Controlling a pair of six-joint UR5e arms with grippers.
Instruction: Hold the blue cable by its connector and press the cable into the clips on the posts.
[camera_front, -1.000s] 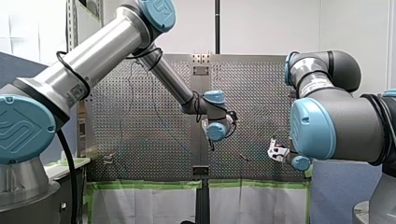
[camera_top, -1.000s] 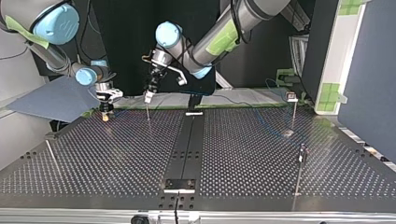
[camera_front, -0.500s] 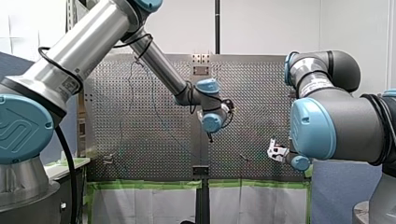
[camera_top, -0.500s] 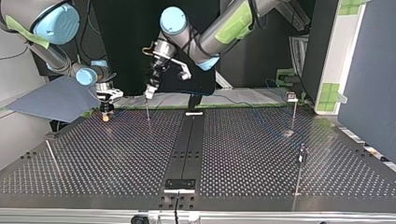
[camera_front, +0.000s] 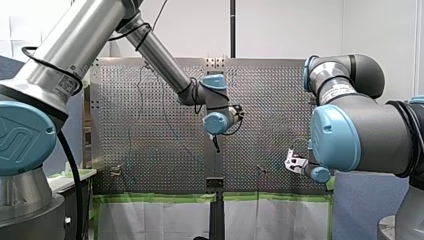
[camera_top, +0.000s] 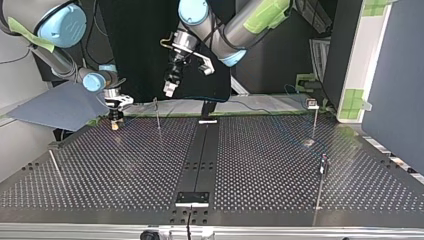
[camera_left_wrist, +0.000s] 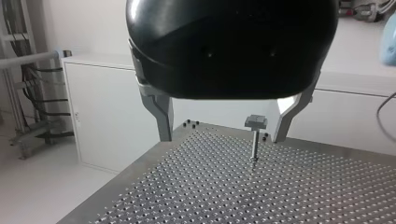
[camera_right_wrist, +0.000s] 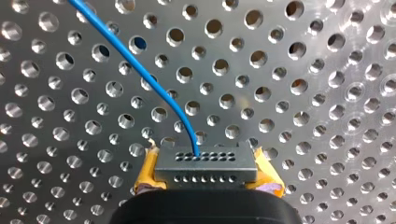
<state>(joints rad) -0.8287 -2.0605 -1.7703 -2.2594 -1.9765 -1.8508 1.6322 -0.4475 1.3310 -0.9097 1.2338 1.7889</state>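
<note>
Over the tabletop (camera_right_wrist: 308, 79) our right gripper (camera_right_wrist: 205, 173) clamps the connector (camera_right_wrist: 205, 163); our left gripper (camera_left_wrist: 223, 137), spread apart, should probably press the blue cable (camera_right_wrist: 122, 49) squarely into 1 clip (camera_left_wrist: 256, 122).

A plain white wall (camera_front: 280, 30) fills the upper part of the front view, with a thin black pole (camera_front: 232, 27) upright against it. Lower down, green tape (camera_front: 160, 198) runs along the top of a white surface (camera_front: 155, 220), and a blue panel (camera_front: 367, 205) stands at the lower right. The top view has a dark backdrop (camera_top: 135, 45), a tilted blue-grey board (camera_top: 50, 107) at the left, and a white frame (camera_top: 361, 60) patched with green tape beside a blue partition (camera_top: 400, 85) at the right. The left wrist view shows a white cabinet (camera_left_wrist: 107, 116), a pale floor (camera_left_wrist: 42, 191) and a metal rack (camera_left_wrist: 25, 58) hung with black cables
</note>
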